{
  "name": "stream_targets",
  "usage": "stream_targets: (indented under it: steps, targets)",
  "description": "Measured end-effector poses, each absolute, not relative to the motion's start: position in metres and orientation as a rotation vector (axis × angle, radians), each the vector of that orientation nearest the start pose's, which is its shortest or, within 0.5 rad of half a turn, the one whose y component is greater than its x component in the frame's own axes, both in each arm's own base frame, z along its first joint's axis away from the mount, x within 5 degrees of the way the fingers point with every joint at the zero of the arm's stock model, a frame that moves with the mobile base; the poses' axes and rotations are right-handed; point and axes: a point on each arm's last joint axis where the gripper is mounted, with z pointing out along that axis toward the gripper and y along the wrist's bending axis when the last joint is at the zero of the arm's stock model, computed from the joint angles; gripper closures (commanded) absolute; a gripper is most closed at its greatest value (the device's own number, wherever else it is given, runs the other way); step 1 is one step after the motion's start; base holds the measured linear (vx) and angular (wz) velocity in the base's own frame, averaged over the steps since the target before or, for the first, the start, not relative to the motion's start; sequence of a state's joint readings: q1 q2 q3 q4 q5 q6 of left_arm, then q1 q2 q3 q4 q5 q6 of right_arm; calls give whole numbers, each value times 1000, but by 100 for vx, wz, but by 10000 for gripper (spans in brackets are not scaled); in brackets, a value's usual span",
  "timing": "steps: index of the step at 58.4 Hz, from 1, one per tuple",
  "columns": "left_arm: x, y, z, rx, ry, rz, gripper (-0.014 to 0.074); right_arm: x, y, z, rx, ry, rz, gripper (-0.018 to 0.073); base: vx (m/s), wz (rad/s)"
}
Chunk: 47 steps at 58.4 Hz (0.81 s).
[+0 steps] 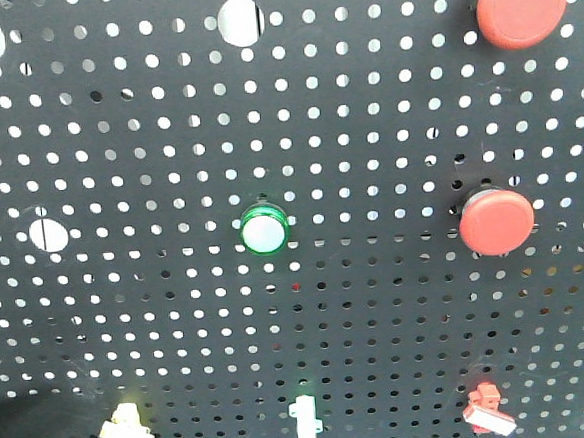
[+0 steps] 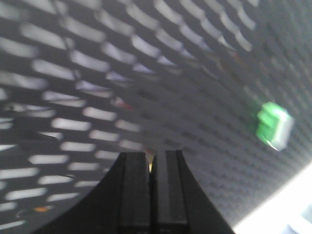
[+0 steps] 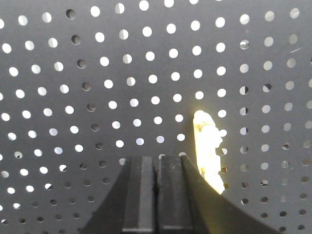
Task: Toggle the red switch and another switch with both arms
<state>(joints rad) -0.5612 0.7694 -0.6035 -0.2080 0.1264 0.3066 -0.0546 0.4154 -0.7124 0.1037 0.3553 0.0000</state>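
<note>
On the black pegboard (image 1: 179,317) in the front view, the red switch (image 1: 486,409) sits low and right of the green-ringed button (image 1: 264,229), and the cream switch (image 1: 126,428) low and left of it. The left gripper shows here as a dark blur at the lower left.

In the blurred left wrist view, the left gripper (image 2: 152,195) has its fingers pressed together, holding nothing, with a green block (image 2: 274,126) up to its right.

In the right wrist view, the right gripper (image 3: 156,195) is likewise closed and empty, and a glaring pale yellow lever (image 3: 208,148) stands just beside its right finger
</note>
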Motion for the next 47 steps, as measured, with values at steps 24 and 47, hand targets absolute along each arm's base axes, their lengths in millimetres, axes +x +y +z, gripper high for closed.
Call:
stream_targets:
  steps: [24,47]
  targets:
    - [159,-101,307,577,1755,-357,594,72,-1,389,88,1544,61,566,0,0]
    - [151,-94,278,448,1739,-412,594,72,1,389,105,1543,101,566,0,0]
